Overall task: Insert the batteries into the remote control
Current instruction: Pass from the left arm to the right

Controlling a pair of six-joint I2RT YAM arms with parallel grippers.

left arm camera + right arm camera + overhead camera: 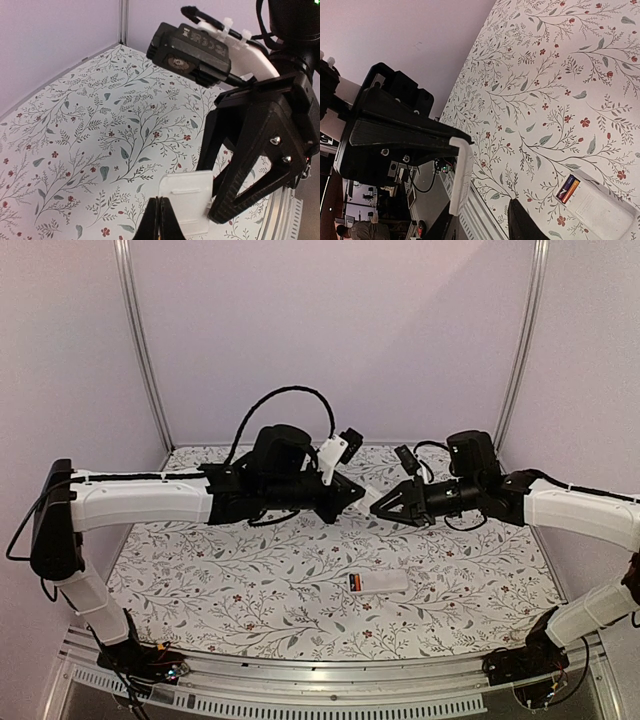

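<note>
The remote control [385, 583] lies white back up on the floral table, its compartment uncovered at the left end. Two batteries [568, 188], one orange and one dark, sit side by side in that compartment, and they also show from above [355, 583]. My left gripper [161, 220] hangs in mid-air, shut on the edge of a white battery cover [187, 200]. My right gripper [482, 225] faces it with its jaws apart around the cover [461, 175]. One of its black fingers [235, 195] touches the cover's far edge. From above, the two grippers meet over the table's middle [368, 498].
A floral mat [250, 570] covers the table, with a metal rail along its near edge [320, 672]. Purple walls and two upright metal posts [140, 340] close in the back and sides. The right arm's camera [192, 47] hangs close above the right gripper.
</note>
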